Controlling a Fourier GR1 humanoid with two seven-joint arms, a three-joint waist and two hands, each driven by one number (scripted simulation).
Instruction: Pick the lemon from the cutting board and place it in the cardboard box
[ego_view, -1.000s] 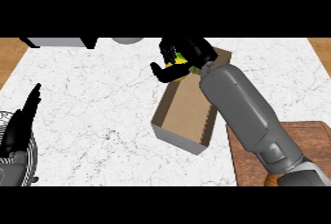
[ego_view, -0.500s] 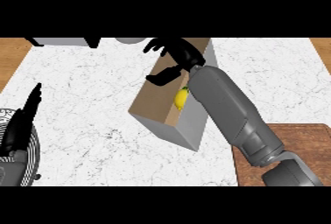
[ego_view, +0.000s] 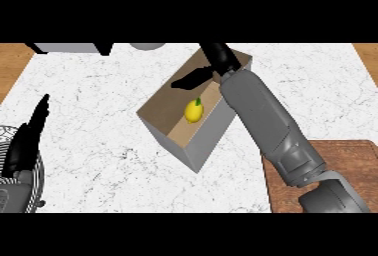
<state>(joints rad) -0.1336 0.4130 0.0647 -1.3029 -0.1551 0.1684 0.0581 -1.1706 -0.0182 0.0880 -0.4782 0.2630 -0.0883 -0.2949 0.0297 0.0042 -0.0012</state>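
White desk (ego_view: 96, 100): lemon (ego_view: 193, 111) lies in box (ego_view: 166, 131); right hand (ego_view: 210, 67) (fingers released) should lift straight out, left hand (ego_view: 29, 132) open.

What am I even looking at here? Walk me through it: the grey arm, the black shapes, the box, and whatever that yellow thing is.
This is one view from the robot's head, looking steeply down at a white marbled counter. The grey tube coming in from the lower right is the robot's right forearm; the black shape at its end is the right hand, fingers relaxed and holding nothing, above the far end of the cardboard box. The yellow thing is the lemon, lying inside the box on its floor. The brown wooden slab at the lower right is the cutting board. The black shape at the left edge is the left hand, open and resting. Beneath it shows part of a round wire object I cannot identify.
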